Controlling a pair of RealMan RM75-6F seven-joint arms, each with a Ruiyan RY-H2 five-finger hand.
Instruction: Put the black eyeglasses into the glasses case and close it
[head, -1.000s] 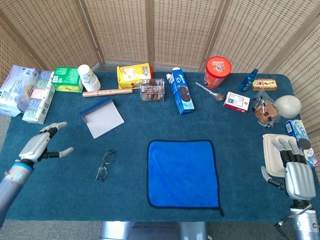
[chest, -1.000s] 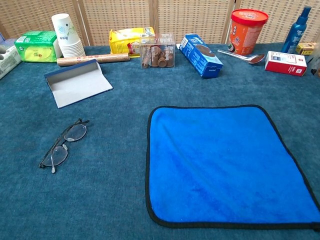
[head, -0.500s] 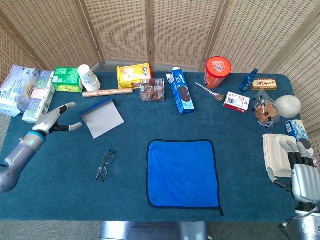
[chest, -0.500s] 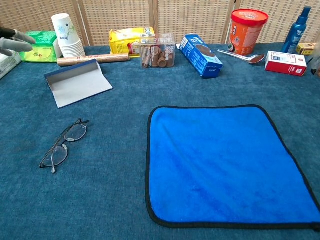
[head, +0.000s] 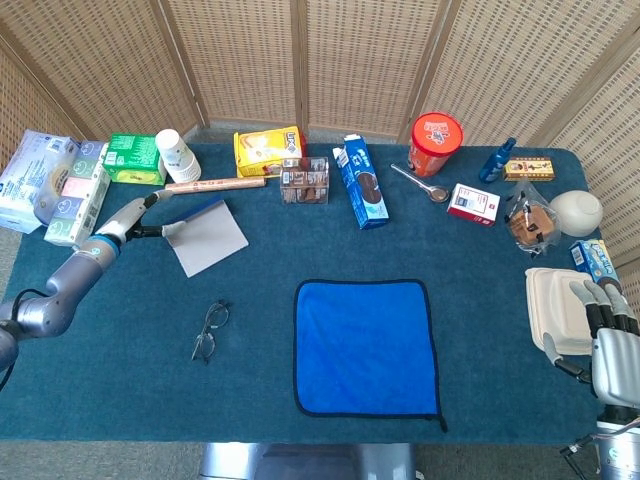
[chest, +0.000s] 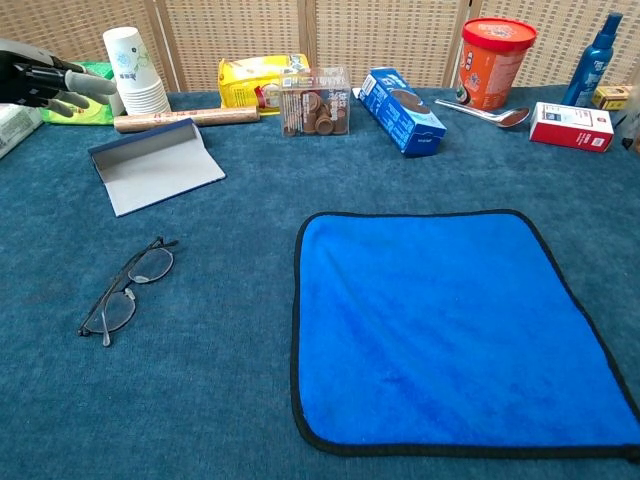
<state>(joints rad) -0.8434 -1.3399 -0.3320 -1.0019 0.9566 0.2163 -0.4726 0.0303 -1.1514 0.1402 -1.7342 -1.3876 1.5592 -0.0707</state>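
L hand (head: 138, 215) spread, empty, just at 9 o'clock of open case (head: 206, 236). Glasses (head: 209, 331) lie at case's 6. R hand (head: 612, 340) spread, empty, by table (head: 120, 380) edge.

Table (head: 120, 340), blue-carpeted, backed by wicker screens. Glasses case (head: 205, 235) open, lying flat left of centre. Black eyeglasses (head: 209, 331) folded open, nearer the front edge, apart from the case. Blue cloth (head: 365, 346) spread flat at centre. Left hand (head: 135, 218) just beside the case's left edge, fingers (head: 157, 197) spread, holding nothing. Right hand (head: 610, 345) at front right beside a white container (head: 552, 305), fingers extended, empty.
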